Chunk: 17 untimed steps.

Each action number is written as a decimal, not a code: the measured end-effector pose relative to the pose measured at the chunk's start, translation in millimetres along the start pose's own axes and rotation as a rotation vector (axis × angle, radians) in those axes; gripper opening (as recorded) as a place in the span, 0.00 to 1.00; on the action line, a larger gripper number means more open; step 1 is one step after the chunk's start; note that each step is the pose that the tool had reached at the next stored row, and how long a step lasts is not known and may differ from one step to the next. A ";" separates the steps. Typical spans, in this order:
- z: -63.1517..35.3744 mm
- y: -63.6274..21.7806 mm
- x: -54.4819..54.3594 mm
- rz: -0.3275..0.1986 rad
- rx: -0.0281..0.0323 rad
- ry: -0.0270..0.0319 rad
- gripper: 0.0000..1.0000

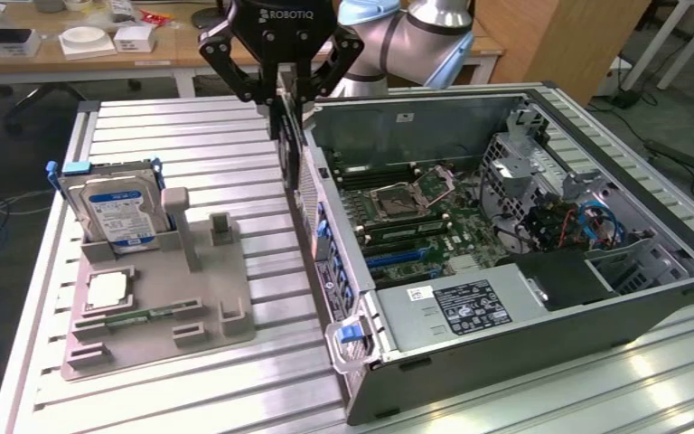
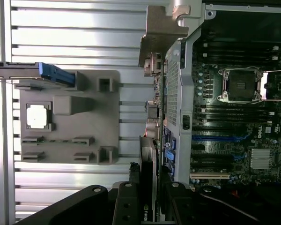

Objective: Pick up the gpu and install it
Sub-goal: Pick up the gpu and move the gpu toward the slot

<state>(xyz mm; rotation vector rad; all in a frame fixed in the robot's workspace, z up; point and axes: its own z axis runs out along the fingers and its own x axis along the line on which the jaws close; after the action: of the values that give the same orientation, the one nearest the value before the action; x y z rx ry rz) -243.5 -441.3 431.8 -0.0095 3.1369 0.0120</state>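
My gripper (image 1: 285, 98) hangs at the top of the exterior view, shut on the gpu (image 1: 288, 149), a thin dark card held on edge and pointing down. The card hangs in the air just above the back wall of the open computer case (image 1: 540, 307), on the case's side toward the exterior view's left. In the wrist view the gpu (image 2: 147, 159) runs out from between my fingers (image 2: 131, 204), with its pale metal bracket (image 2: 164, 33) at the far end. The motherboard (image 1: 419, 217) with its blue slots (image 1: 396, 258) lies inside the case, beside the card.
A grey fixture tray (image 1: 160, 307) on the slatted metal table (image 1: 178, 136) holds a silver hard drive with a blue label (image 1: 112, 212), a square processor (image 1: 108, 289) and a narrow green memory stick (image 1: 142, 316). A power supply (image 1: 468, 307) and drive cage (image 1: 516, 172) fill parts of the case.
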 end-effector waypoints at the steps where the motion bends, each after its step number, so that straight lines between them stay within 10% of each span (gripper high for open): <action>1: 0.0 0.0 -0.9 0.000 0.0000 0.0000 0.26; 17: 0.1 -0.1 -15.8 -0.002 0.0000 0.0000 0.26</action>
<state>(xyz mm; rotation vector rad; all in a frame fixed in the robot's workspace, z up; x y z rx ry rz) -227.7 -441.3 431.8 -0.0122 3.1369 0.0120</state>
